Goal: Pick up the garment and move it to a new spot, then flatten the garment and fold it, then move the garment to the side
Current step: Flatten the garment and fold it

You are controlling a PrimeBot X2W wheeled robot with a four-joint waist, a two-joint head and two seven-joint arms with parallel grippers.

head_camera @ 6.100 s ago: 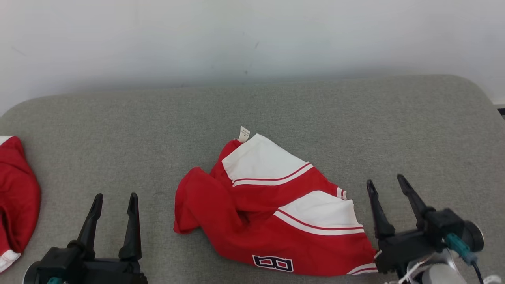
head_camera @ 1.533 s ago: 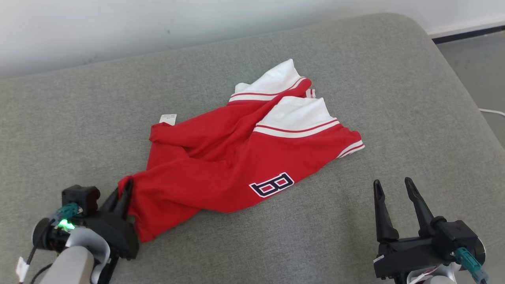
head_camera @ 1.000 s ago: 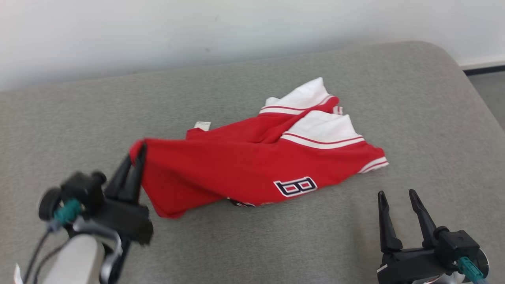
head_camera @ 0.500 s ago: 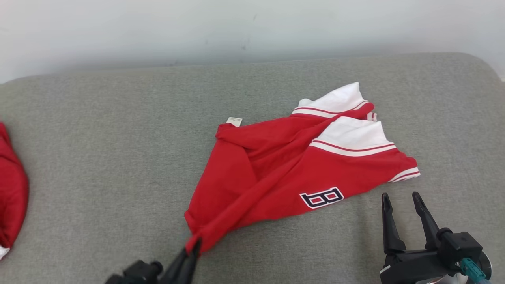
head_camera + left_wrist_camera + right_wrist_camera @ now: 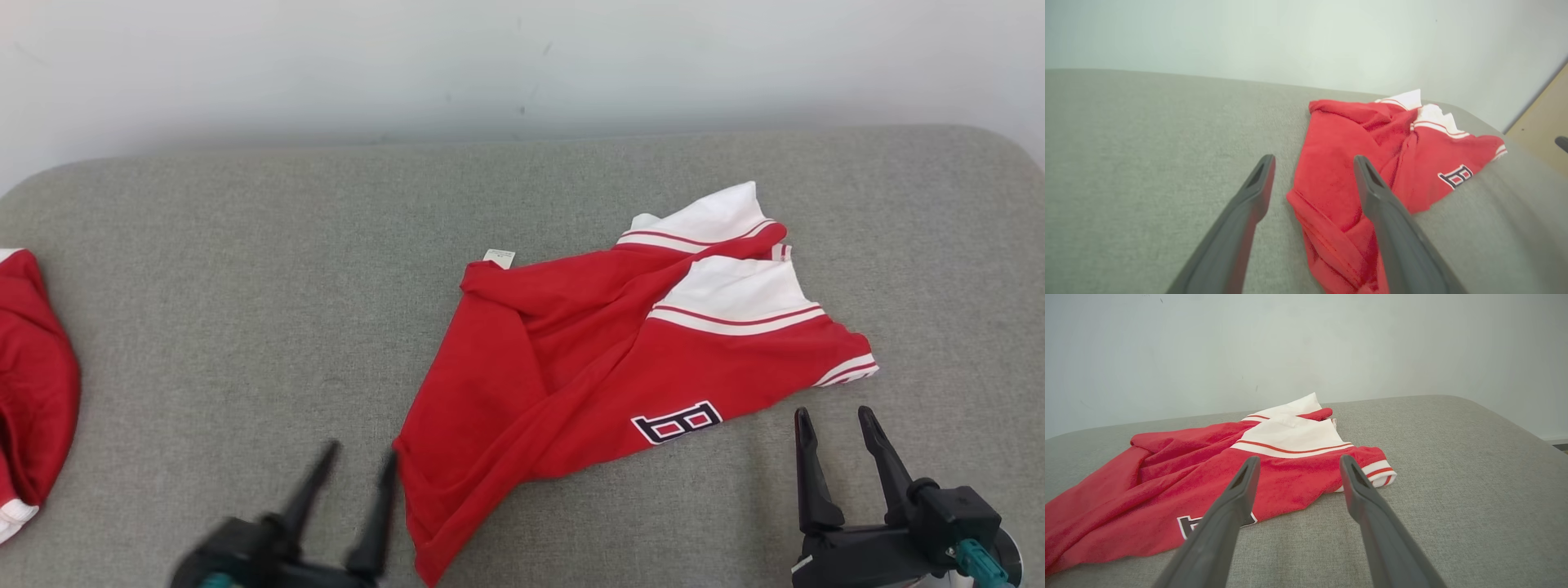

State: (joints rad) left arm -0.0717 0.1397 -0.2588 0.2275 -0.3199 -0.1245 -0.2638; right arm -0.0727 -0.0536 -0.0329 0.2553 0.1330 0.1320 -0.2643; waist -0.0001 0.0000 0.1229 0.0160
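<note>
the left pincer [image 5: 361, 451] gapes wide and empty, the garment [image 5: 588, 359] lying just beside its right finger. the right pincer [image 5: 833, 412] is wide open too, empty, garment just ahead and left

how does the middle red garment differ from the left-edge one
The middle garment lies spread out; the left-edge garment is bunched and cut off by the frame. The middle garment shows broad white panels and a letter patch; the left-edge garment shows just slim white trim. Both are red and lie on the grey cushion.
</note>
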